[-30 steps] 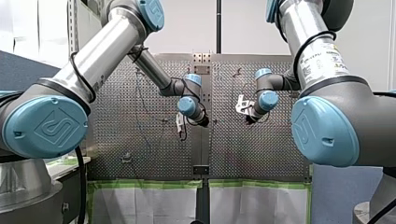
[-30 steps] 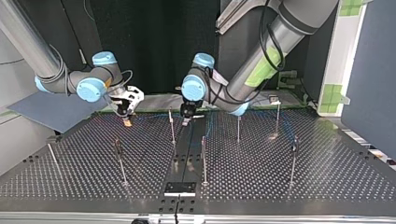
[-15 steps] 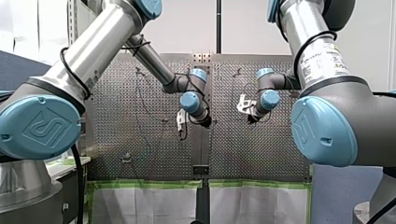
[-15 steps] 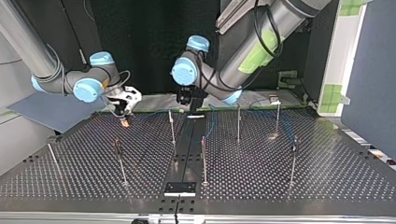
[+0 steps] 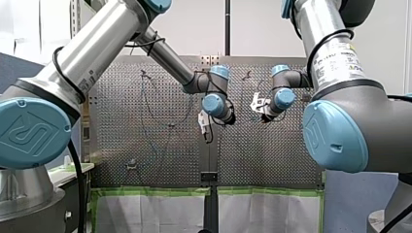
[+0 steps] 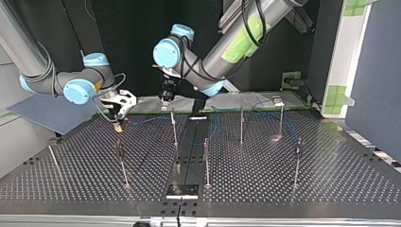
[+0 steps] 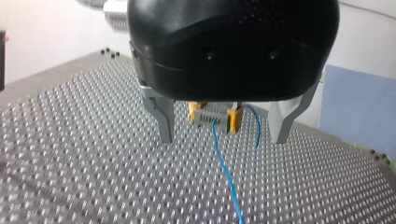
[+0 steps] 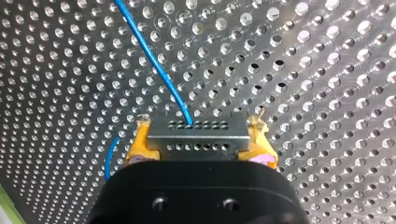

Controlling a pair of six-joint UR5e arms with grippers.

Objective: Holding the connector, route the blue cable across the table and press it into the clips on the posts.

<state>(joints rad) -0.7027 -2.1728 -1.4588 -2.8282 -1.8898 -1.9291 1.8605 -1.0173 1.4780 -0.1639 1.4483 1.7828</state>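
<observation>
**Silver tubes, blue caps**

Both my left arm (image 5: 97, 48) and my right arm (image 5: 316, 24) are silver tubes with dark grey joints and light blue caps (image 5: 29, 133) embossed with a logo. Black cables (image 5: 62, 65) wrap both. Green tape (image 6: 241, 42) bands the left one, and a printed label (image 5: 340, 60) marks the right. The black wrist housings (image 7: 233, 46) carry grey metal jaws on the left and yellow-padded jaws on the right.

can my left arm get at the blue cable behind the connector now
Probably yes: the left gripper is open, and the blue cable runs bare just ahead of it from the connector in the right gripper, nothing between.
</observation>
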